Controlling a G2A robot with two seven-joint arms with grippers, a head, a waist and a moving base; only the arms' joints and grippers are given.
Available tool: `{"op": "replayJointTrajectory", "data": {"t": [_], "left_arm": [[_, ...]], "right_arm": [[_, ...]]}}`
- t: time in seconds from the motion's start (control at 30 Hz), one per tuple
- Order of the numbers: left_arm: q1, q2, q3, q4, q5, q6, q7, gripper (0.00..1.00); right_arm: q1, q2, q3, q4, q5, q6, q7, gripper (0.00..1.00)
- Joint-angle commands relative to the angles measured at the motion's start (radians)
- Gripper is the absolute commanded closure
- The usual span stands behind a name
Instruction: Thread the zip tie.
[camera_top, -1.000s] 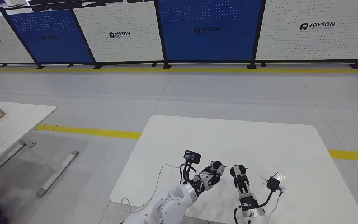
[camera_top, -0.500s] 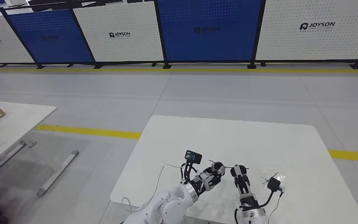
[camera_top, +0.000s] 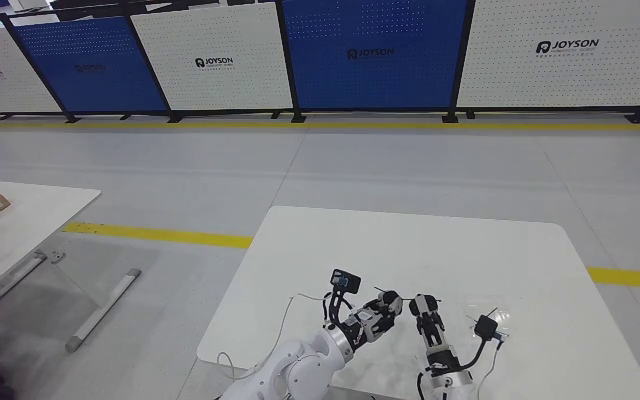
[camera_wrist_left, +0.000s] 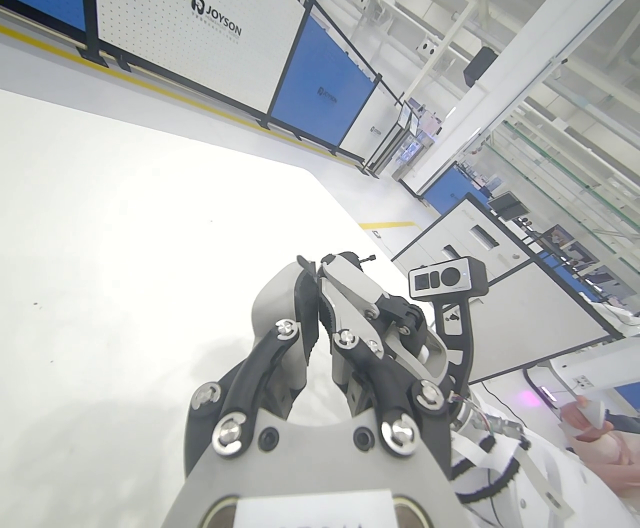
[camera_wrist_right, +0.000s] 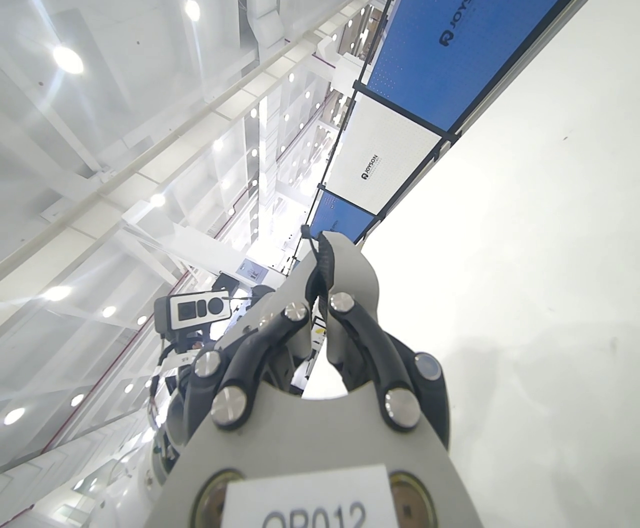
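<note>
A thin black zip tie (camera_wrist_right: 306, 230) juts from the tips of my right gripper (camera_wrist_right: 321, 245), which is shut on it. My left gripper (camera_wrist_left: 313, 267) is also shut, with a short black piece of zip tie (camera_wrist_left: 302, 260) showing at its tips. Another tie end (camera_wrist_left: 370, 258) pokes out just behind its fingers. In the top view the left gripper (camera_top: 386, 300) and the right gripper (camera_top: 424, 304) hang close together, side by side, low over the front of the white table (camera_top: 420, 240). The strand between them is too thin to follow there.
The table's front edge (camera_top: 250, 365) lies just behind the grippers, and bare tabletop stretches beyond them. The right arm's wrist camera (camera_wrist_left: 447, 280) stands close beside my right gripper. Blue and white panel walls (camera_top: 370, 55) line the far floor.
The right arm's wrist has shifted very slightly toward the left arm. Both grippers stay shut and close together.
</note>
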Motion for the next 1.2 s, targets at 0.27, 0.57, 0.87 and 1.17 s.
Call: {"op": "replayJointTrajectory", "data": {"t": [0.27, 0.57, 0.87, 1.17], "left_arm": [[0.005, 0.000, -0.007, -0.006, -0.008, 0.015, 0.022, 0.71], [0.007, 0.000, -0.004, -0.011, 0.002, 0.016, 0.024, 0.89], [0.003, -0.001, 0.000, -0.011, 0.001, 0.013, 0.019, 1.00], [0.001, 0.000, 0.000, -0.013, -0.014, -0.007, 0.001, 1.00]], "right_arm": [[-0.004, -0.001, -0.001, 0.000, -0.015, 0.000, -0.011, 1.00], [-0.003, -0.003, -0.002, 0.001, -0.021, 0.002, -0.015, 1.00], [-0.007, -0.004, -0.002, -0.004, -0.025, -0.003, -0.016, 1.00], [-0.008, -0.004, 0.003, -0.008, -0.025, -0.002, -0.010, 1.00]]}}
